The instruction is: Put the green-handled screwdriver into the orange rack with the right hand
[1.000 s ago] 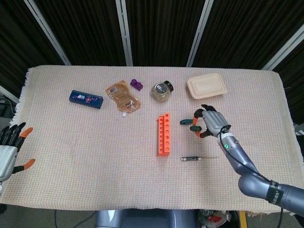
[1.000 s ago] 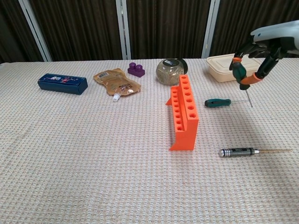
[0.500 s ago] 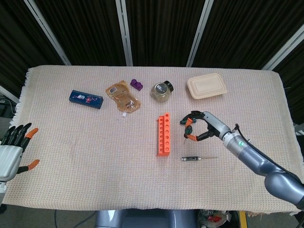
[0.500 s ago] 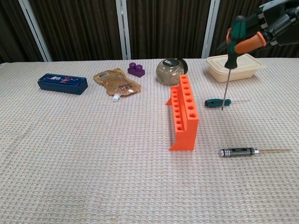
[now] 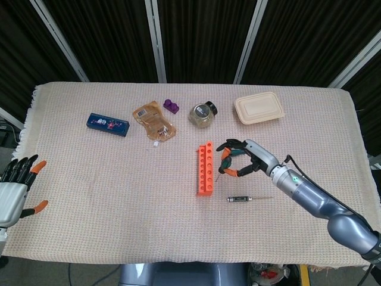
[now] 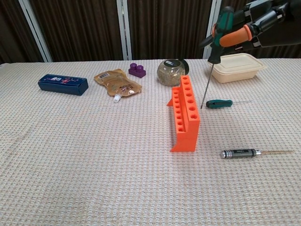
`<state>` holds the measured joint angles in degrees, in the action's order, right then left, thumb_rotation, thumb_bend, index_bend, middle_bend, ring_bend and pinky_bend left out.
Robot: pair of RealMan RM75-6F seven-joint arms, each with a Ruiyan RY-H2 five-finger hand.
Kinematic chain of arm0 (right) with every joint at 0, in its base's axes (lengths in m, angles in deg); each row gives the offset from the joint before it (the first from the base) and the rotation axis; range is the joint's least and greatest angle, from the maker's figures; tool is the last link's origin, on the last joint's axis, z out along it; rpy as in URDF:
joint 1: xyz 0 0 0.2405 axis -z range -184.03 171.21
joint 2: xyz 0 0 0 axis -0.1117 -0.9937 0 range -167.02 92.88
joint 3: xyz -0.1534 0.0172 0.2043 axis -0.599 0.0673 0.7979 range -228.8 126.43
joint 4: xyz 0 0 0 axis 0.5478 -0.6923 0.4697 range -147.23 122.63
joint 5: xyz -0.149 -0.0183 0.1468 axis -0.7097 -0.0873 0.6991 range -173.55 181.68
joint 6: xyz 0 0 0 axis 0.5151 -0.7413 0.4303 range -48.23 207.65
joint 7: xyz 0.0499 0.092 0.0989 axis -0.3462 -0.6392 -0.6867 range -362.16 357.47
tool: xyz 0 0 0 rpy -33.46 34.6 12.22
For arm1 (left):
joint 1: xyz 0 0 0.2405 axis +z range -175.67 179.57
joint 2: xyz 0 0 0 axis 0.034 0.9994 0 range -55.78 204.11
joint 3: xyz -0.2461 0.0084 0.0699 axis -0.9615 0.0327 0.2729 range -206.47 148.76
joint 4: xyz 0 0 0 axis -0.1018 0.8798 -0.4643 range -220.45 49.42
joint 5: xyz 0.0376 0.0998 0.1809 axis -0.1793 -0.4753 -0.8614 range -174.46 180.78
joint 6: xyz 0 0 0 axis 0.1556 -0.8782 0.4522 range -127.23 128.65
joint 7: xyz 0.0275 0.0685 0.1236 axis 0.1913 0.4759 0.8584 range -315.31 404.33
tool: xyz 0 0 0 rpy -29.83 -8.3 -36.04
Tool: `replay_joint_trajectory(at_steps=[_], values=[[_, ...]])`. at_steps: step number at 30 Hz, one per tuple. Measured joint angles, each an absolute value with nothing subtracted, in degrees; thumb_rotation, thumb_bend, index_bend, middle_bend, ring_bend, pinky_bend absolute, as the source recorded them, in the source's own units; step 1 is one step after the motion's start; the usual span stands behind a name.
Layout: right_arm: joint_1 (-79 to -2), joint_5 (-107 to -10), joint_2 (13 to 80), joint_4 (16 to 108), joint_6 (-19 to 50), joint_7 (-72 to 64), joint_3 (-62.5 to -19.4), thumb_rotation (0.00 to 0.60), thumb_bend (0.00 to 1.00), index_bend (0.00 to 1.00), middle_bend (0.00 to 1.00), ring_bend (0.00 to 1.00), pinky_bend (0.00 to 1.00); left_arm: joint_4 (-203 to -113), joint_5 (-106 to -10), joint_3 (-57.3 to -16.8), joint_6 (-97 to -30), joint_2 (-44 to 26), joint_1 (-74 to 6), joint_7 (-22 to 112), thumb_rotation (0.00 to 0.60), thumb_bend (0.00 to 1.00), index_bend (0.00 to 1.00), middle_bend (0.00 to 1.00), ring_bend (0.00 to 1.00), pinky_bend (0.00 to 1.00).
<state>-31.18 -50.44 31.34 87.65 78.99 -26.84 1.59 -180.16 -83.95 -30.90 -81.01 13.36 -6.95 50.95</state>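
My right hand holds a green-handled screwdriver in the air, shaft pointing down and tilted slightly left. Its tip hangs just right of the orange rack, above the table. In the head view the green handle shows between the fingers, close to the rack's right side. A second green-handled screwdriver lies flat on the cloth right of the rack; the head view partly hides it under the hand. The left hand hovers at the table's left edge, fingers apart and holding nothing.
A black-handled screwdriver lies in front of the right hand. Along the back stand a beige lidded container, a glass jar, a purple block, a brown pouch and a blue box.
The right hand has carried the held screwdriver leftward toward the rack, turning it upright with the shaft pointing down. The left hand has barely shifted.
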Motion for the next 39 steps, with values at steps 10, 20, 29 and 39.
replay_joint_trajectory(at_steps=[10,20,29,39], values=[[-33.2,-50.8,32.7,87.3,78.1,-26.8,1.1,0.6,0.27,0.63,0.24,0.0,0.0,-179.7,-83.7,-30.8,-80.7,13.1,-7.0,50.6,0.6,0.16,0.11,0.0,0.0,0.0],[-35.6,-51.1,32.4,85.8,75.5,-27.6,-2.4,0.6,0.27,0.63,0.24,0.0,0.0,-178.9,-83.0,-30.9,-80.4,12.9,-7.1,50.0,0.6,0.16,0.1,0.0,0.0,0.0],[-36.9,-51.9,31.5,86.3,74.3,-28.4,-4.8,0.6,0.27,0.63,0.24,0.0,0.0,-178.3,-82.7,-31.0,-80.2,12.6,-7.2,49.5,0.6,0.16,0.1,0.0,0.0,0.0],[-38.2,-54.4,31.7,86.6,71.6,-27.7,-8.8,0.6,0.27,0.63,0.24,0.0,0.0,-177.9,-82.7,-30.8,-80.1,12.4,-7.2,49.1,0.6,0.15,0.1,0.0,0.0,0.0]])
